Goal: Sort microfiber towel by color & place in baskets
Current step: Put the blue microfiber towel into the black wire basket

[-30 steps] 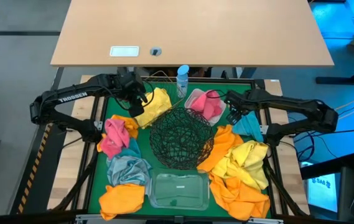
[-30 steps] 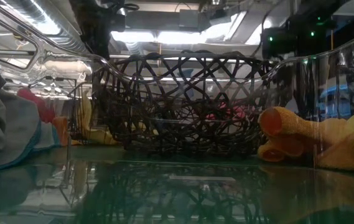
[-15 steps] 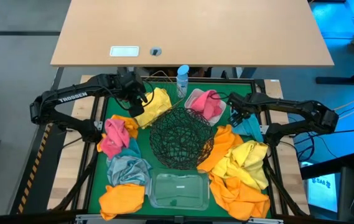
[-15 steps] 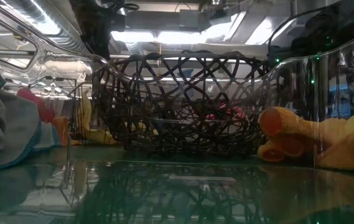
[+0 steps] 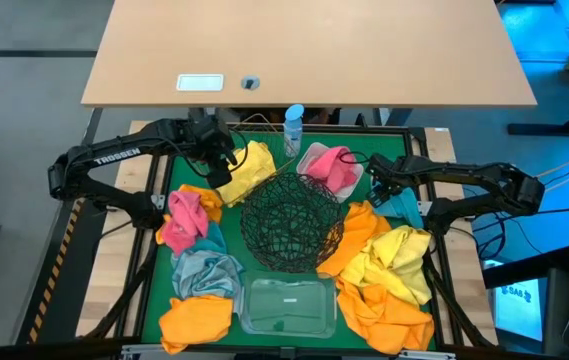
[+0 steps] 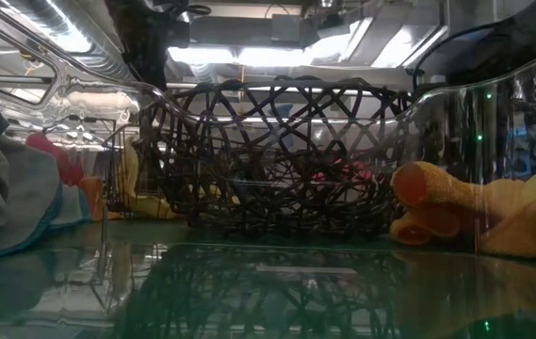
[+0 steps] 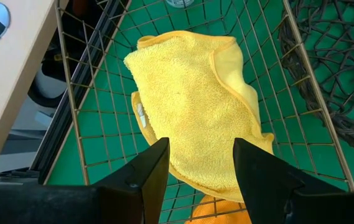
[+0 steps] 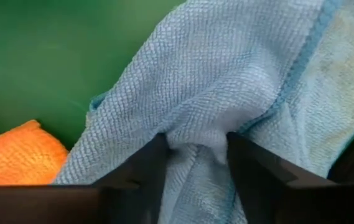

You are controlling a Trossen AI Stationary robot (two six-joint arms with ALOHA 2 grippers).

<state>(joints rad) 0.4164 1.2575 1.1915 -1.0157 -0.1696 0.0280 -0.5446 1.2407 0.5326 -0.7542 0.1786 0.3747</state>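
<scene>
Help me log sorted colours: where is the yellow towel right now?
In the high view a yellow towel lies in the copper wire basket at the table's back left, beside the black wire bowl, under the left gripper.

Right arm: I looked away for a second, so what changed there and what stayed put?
The right gripper came down from beside the pink towel onto the blue towel, and its fingers are now closing around a fold of it. The left gripper stayed open over the yellow towel; the other towels did not move.
</scene>
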